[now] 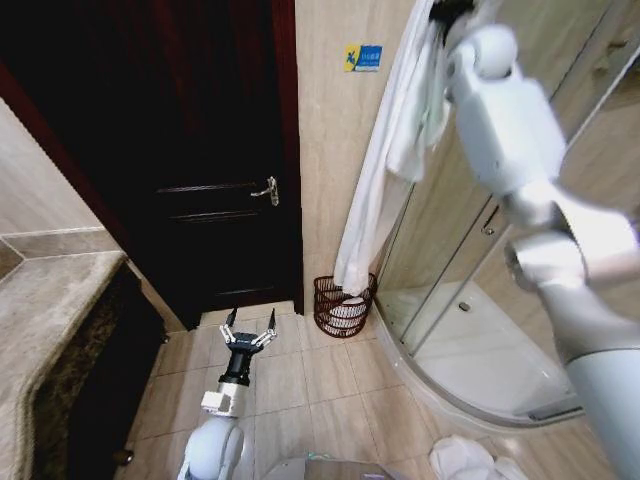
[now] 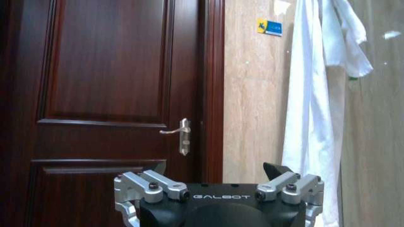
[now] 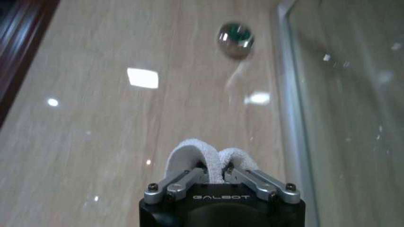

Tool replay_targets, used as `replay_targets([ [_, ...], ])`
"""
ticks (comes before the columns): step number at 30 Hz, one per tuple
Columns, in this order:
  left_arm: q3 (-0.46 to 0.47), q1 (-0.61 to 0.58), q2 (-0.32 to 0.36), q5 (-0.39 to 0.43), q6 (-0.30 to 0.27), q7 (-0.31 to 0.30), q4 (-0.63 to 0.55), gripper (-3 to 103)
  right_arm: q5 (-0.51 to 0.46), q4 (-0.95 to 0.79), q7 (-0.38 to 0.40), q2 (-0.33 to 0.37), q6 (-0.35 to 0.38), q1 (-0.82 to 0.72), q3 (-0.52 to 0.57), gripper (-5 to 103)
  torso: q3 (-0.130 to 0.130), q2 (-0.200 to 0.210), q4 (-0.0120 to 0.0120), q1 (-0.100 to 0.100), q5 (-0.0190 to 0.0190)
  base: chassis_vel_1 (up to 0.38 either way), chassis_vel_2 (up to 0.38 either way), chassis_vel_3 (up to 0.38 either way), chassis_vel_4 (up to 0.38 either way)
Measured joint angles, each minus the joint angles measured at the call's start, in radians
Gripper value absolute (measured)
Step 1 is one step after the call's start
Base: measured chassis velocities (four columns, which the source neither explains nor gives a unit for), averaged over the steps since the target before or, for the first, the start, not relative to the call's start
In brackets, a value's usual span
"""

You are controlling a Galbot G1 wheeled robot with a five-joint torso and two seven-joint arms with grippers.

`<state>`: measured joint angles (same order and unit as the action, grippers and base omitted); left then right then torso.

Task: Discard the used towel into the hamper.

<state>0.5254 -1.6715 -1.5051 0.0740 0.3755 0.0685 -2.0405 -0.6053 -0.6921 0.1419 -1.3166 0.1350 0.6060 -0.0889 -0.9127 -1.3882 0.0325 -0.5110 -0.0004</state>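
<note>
Right gripper (image 3: 218, 176): pressed together on a fold of the towel (image 1: 385, 150), raised far right.
Left gripper (image 1: 249, 331): spread, parked low, near.
Risk: towel may be dropped beside the hamper (image 1: 343, 304) if released off-centre.

White cloth, dark wood and beige tile

The towel (image 1: 385, 150) was plain white, the hamper (image 1: 343, 305) a reddish-brown weave of open slats, and the door (image 1: 190, 150) a deep red-brown with a silver handle (image 1: 266, 190). The wall (image 1: 335, 130) was beige with faint veining and bore a small blue-and-yellow sign (image 1: 363, 57); the floor (image 1: 300, 390) was pale tan tile, and both grippers (image 1: 247, 330) (image 3: 216, 176) were black and silver.
</note>
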Motion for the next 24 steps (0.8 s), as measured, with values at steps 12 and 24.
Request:
replay_targets([
  [12, 0.002, -0.029, 0.003, 0.001, 0.024, -0.004, -0.008, 100, 0.022, -0.156, 0.032, 0.067, -0.024, -0.267, 0.018, 7, 0.0, 0.0, -0.0005, 0.0, 0.0011, 0.0, 0.0, 0.0, 0.0],
  [24, -0.009, -0.03, -0.027, -0.034, 0.024, -0.001, -0.006, 100, 0.054, -0.291, 0.033, 0.104, -0.085, -0.479, 0.075, 7, 0.0, 0.0, -0.0002, 0.0, 0.0004, 0.0, 0.0, 0.0, 0.0],
])
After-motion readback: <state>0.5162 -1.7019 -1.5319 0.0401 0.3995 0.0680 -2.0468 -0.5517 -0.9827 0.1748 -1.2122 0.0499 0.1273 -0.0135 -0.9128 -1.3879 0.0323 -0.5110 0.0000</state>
